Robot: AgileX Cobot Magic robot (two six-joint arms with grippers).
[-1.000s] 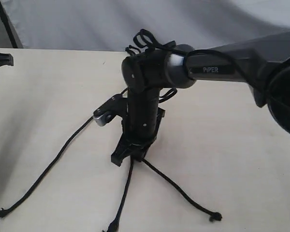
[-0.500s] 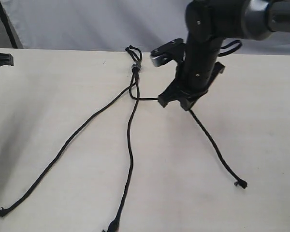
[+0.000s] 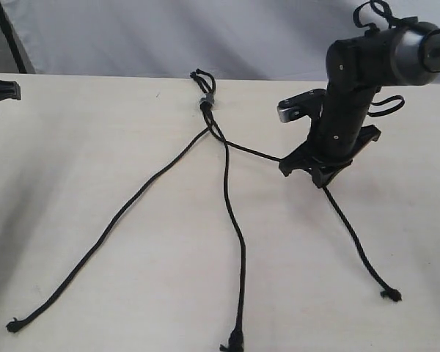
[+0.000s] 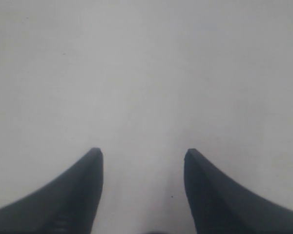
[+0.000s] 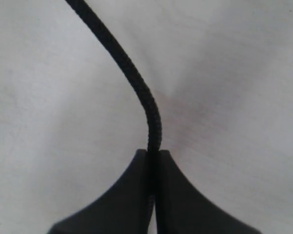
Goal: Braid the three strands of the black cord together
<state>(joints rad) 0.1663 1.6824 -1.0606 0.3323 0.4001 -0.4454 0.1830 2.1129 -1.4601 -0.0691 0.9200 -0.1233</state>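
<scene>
The black cord lies on the pale table, its three strands joined at a small grey clip (image 3: 207,100) near the far edge, with short loops beyond it. The left strand (image 3: 117,218) runs to a knot at the front left. Straight toward the front edge goes the middle strand (image 3: 233,220). The right strand (image 3: 352,238) crosses over to my right gripper (image 3: 317,174), which is shut on it, then trails to a frayed knot at the front right. In the right wrist view the strand (image 5: 136,83) enters the closed jaws of that gripper (image 5: 153,153). My left gripper (image 4: 143,153) is open over bare table.
A grey cloth backdrop (image 3: 205,37) hangs behind the table's far edge. The tip of my left gripper shows at the far left edge. The right arm (image 3: 367,66) reaches in from the upper right.
My right gripper has carried the right strand from the middle of the table up and over to the right, crossing it over the middle strand. The middle strand has shifted right.
</scene>
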